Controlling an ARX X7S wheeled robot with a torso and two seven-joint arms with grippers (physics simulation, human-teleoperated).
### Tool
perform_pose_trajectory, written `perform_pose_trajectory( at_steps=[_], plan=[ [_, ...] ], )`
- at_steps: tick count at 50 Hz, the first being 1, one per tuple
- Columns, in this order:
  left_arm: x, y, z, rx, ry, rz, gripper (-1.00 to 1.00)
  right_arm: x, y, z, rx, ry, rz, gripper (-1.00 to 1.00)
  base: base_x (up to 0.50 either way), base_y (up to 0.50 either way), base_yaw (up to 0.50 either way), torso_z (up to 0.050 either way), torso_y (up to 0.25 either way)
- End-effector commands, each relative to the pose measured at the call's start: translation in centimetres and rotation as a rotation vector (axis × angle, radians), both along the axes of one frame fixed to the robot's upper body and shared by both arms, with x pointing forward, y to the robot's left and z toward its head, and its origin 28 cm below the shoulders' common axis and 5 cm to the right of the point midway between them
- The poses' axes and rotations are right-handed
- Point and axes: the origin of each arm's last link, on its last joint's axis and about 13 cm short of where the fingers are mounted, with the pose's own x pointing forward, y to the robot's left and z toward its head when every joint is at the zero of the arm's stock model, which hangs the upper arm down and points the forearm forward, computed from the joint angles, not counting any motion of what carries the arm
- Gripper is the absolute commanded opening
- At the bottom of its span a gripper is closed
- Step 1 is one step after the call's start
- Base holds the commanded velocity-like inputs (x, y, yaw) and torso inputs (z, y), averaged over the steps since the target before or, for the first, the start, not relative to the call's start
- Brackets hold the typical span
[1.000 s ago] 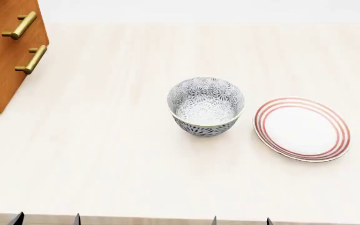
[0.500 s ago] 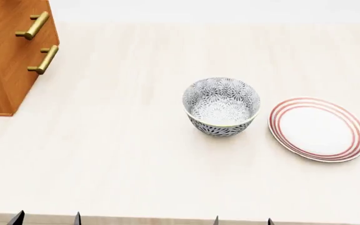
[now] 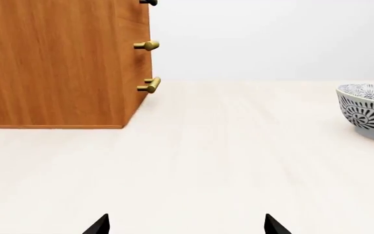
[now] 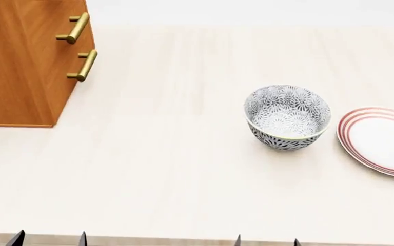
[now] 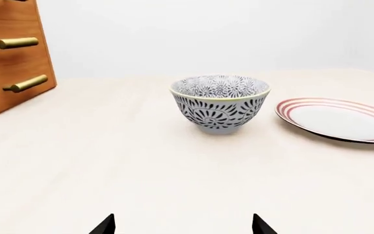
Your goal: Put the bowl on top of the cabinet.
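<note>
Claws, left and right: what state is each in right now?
Left claw: open, holding nothing.
Right claw: open, holding nothing; the bowl sits ahead, untouched.

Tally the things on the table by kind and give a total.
Bowls: 1, the patterned bowl
Plates: 1, the red-ringed plate
Cabinets: 1, the wooden cabinet
Total: 3

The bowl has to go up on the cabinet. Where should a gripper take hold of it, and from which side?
Probably the rim: the bowl stands upright and open, with deep walls that curve in toward a narrow foot. Coming from above at its near side, one finger inside and one outside, looks best. The right gripper, open, faces it; the plate lies apart.
</note>
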Motion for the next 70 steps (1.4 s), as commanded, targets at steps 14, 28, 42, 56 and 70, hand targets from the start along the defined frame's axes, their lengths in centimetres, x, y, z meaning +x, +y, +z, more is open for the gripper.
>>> perform_pose_trajectory(
  at_steps=[14,28,42,56,70],
  plan=[
    [-0.03,-0.14,0.14,-0.016,-0.001,-0.009,1.00,0.10,-0.06,0.21,0.022,0.014,-0.012,1.00,0.00,0.00,0.00,0.000,0.000],
    [0.01,-0.16,-0.06,0.000,0.010,-0.013,1.00,0.15,-0.01,0.16,0.026,0.016,-0.005,1.00,0.00,0.00,0.00,0.038,0.000],
    [0.02,-0.14,-0.04,0.003,0.010,-0.010,1.00,0.08,-0.04,0.23,0.027,0.012,-0.005,1.00,0.00,0.00,0.00,0.050,0.000],
    [0.06,-0.15,-0.06,0.003,0.011,-0.010,1.00,0.09,-0.02,0.22,0.025,0.009,-0.003,1.00,0.00,0.00,0.00,0.050,0.000],
    [-0.01,-0.22,-0.04,-0.004,-0.005,-0.011,1.00,0.07,-0.05,0.26,0.028,0.008,-0.006,1.00,0.00,0.00,0.00,0.014,0.000]
  ],
)
